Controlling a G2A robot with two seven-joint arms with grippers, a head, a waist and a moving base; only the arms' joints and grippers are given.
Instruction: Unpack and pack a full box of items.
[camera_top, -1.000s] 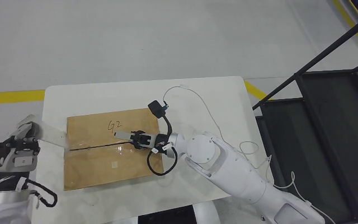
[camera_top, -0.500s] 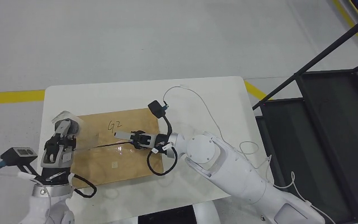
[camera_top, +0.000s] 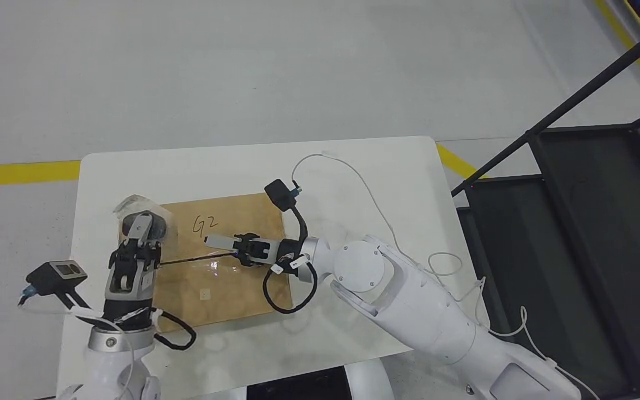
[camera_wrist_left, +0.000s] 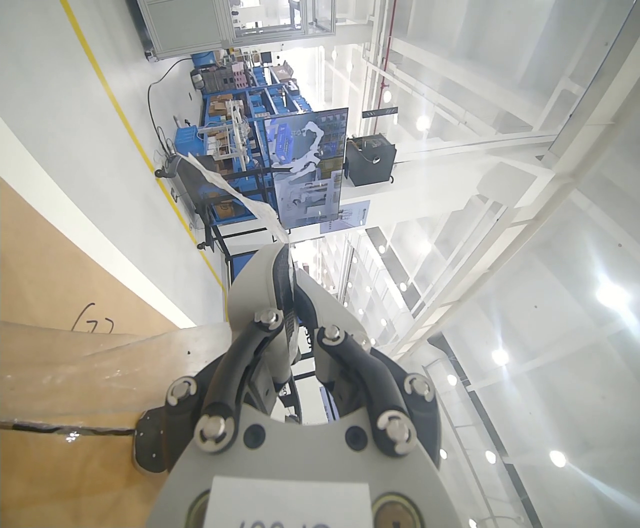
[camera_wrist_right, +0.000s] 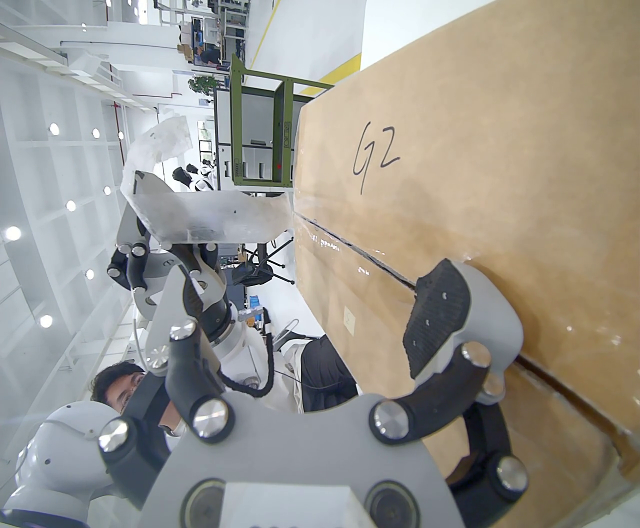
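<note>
A closed cardboard box (camera_top: 220, 290) marked G2 lies on the white table (camera_top: 400, 180). My left gripper (camera_top: 137, 228) hovers at the box's left end, shut on a strip of clear tape (camera_top: 130, 207) that still trails down to the box's centre seam. In the left wrist view the fingers (camera_wrist_left: 287, 260) pinch the tape (camera_wrist_left: 235, 192) above the box (camera_wrist_left: 40, 260). My right gripper (camera_top: 222, 241) rests open on the seam near the middle. In its own view one pad (camera_wrist_right: 435, 320) presses on the box (camera_wrist_right: 500, 150), with the tape (camera_wrist_right: 200, 220) beyond.
A white cable (camera_top: 370, 195) loops over the table's back right part. A dark metal frame (camera_top: 560, 220) stands just past the table's right edge. Bare tabletop surrounds the box on all sides.
My left arm has swung in from beyond the table's left edge to the box's left end, carrying the tape strip. The right arm has stayed put.
</note>
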